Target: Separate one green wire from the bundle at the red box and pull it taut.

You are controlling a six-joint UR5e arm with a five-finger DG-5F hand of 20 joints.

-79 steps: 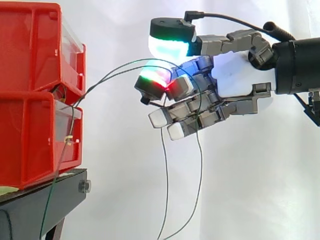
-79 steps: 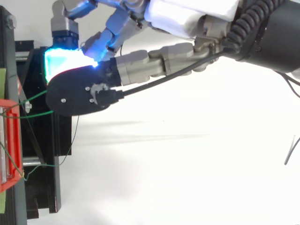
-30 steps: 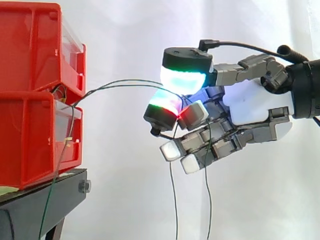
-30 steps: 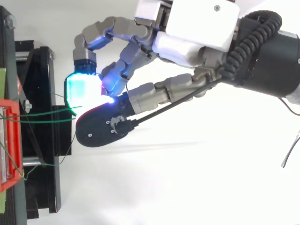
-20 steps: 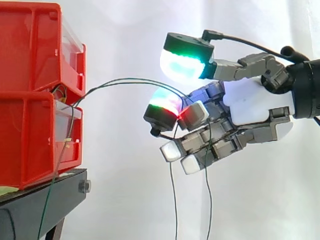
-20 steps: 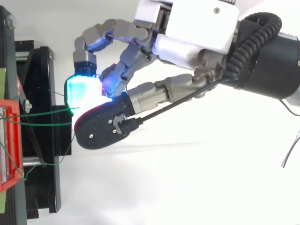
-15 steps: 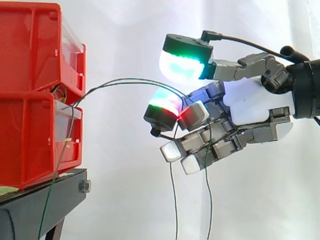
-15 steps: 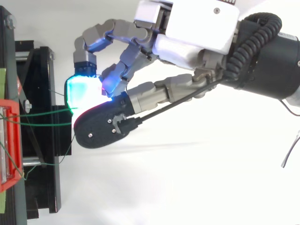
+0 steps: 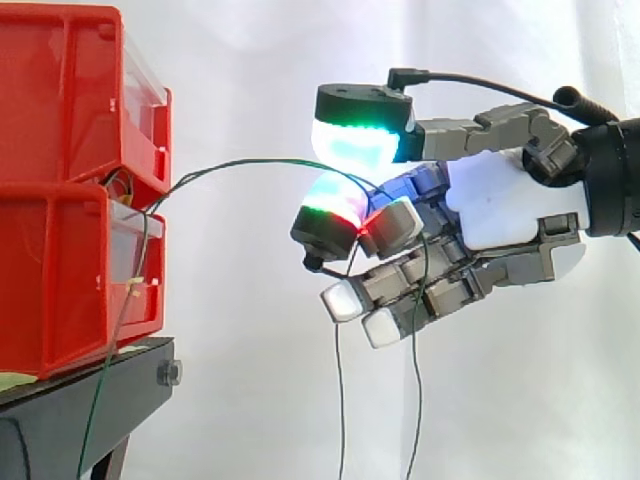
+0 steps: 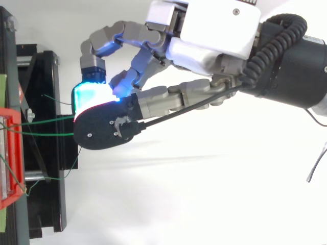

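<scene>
Two stacked red bins [image 9: 62,285] stand at the left on a black stand [image 9: 70,425]. Thin green wires [image 9: 255,161] come out between the bins and arc right to my hand [image 9: 500,205]. There they pass under the green-glowing thumb pad [image 9: 355,140] and over the curled fingers [image 9: 335,215]. Their free ends hang down below the hand. The strands still sag a little. From above, two green wires [image 10: 48,121] run from the red bin [image 10: 10,153] to under the thumb of the hand [image 10: 214,28].
Another green wire [image 9: 108,350] hangs from the bins down past the stand's edge. The black stand [image 10: 46,204] juts out toward the hand. A white curtain hangs behind, with open space below and right of the hand.
The hand has moved down, flattening the wires' arc. After lifting, the thumb has now swung left and down over the wires.
</scene>
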